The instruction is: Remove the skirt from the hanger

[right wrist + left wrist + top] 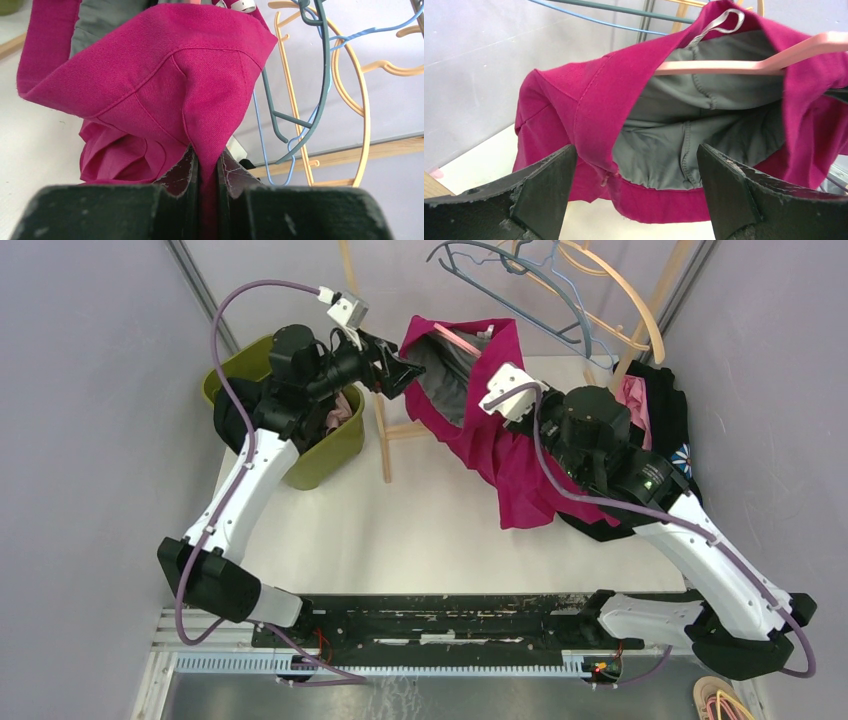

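Observation:
A magenta skirt with grey lining hangs on a pink hanger at the back middle. The hanger runs through the open waist of the skirt in the left wrist view. My left gripper is open, its jaws on either side of the waist's near edge, not closed on it. My right gripper is shut on a fold of the skirt at the waist's right side and holds it up.
An olive bin with clothes stands at the left. A wooden rack with several empty hangers stands at the back. A dark clothes pile lies at the right behind my right arm.

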